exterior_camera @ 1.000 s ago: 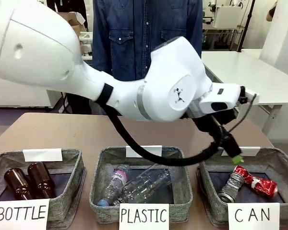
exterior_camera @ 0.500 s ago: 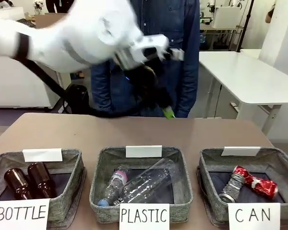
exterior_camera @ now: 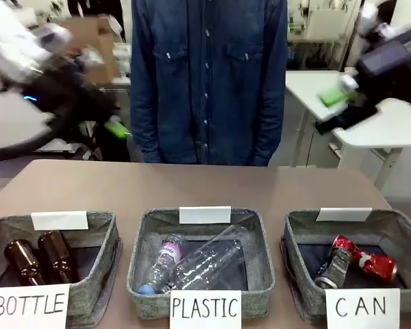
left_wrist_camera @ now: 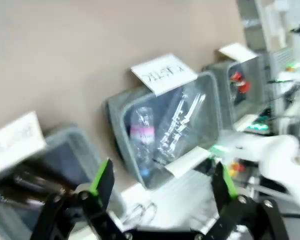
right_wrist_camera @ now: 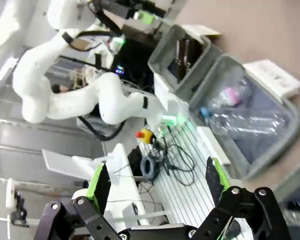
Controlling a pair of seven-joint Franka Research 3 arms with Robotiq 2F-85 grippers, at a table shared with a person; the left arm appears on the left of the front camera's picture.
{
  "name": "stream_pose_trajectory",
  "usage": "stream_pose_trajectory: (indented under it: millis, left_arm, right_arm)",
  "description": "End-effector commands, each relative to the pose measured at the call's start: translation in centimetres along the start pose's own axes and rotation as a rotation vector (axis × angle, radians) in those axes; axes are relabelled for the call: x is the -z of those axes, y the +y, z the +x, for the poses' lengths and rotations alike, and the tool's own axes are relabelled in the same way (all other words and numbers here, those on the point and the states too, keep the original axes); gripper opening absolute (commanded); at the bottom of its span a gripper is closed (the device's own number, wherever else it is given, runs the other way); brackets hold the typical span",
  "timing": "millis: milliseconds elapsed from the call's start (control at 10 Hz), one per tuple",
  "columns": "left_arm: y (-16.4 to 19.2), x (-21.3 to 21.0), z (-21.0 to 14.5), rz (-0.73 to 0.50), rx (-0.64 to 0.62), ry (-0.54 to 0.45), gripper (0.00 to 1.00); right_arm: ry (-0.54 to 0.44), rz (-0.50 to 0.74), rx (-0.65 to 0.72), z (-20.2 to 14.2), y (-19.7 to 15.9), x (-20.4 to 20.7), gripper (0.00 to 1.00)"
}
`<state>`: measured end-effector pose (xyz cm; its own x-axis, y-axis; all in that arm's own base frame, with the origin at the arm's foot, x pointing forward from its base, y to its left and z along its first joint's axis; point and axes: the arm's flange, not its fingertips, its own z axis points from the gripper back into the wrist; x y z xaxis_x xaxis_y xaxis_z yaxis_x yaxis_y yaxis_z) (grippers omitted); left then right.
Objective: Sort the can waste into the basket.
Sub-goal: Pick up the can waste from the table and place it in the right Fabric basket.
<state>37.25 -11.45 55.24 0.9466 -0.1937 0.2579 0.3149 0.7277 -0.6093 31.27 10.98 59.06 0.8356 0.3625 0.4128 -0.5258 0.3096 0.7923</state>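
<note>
At the lower right of the front view, the red can (exterior_camera: 364,261) and the black can (exterior_camera: 332,269) are seen lying inside the CAN basket (exterior_camera: 303,236). The red can's long axis runs left-right, the black can's diagonally. The left gripper (left_wrist_camera: 162,187) and the right gripper (right_wrist_camera: 157,182) are spread wide, with nothing held.

Three white paper signs stand along the bottom of the front view: "BOTTLE" (exterior_camera: 30,308) lower left, "PLASTIC" (exterior_camera: 205,309) at centre, and "CAN" (exterior_camera: 362,308) lower right on the basket (exterior_camera: 298,236).
</note>
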Motion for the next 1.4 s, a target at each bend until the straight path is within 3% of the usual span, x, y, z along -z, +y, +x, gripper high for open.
stream_pose_trajectory:
  millis: [0, 200, 300, 400, 500, 600, 700, 1300]
  left_arm:
    - [3.2, -4.6, -3.3, -0.303, -0.242, -0.103, 1.0]
    - [8.5, -8.3, -5.6, -0.696, -0.192, -0.093, 1.0]
    - [10.3, -8.9, -6.2, -0.826, -0.198, -0.104, 1.0]
    - [12.0, -8.3, -6.3, -0.84, -0.205, -0.104, 1.0]
    - [8.4, -10.0, -6.7, -0.634, -0.171, -0.099, 1.0]
    - [8.4, -10.0, -6.7, -0.634, -0.171, -0.099, 1.0]
    - [8.4, -10.0, -6.7, -0.634, -0.171, -0.099, 1.0]
    - [8.4, -10.0, -6.7, -0.634, -0.171, -0.099, 1.0]
  right_arm:
    - [-0.026, 0.068, 0.086, 1.4, -0.7, 1.3, 1.0]
    - [-0.145, 0.118, 0.248, 2.3, -2.1, 0.9, 1.0]
    - [-0.208, 0.13, 0.295, 2.2, -3.2, 0.0, 1.0]
    - [-0.314, 0.138, 0.397, 2.0, -5.0, -1.4, 1.0]
    - [-0.389, 0.087, 0.471, 1.5, -6.3, -2.4, 1.0]
    - [-0.405, 0.036, 0.475, 0.8, -7.1, -3.1, 1.0]
    - [-0.27, 0.093, 0.393, 1.8, -6.2, -2.6, 1.0]
    - [-0.27, 0.093, 0.393, 1.8, -6.2, -2.6, 1.0]
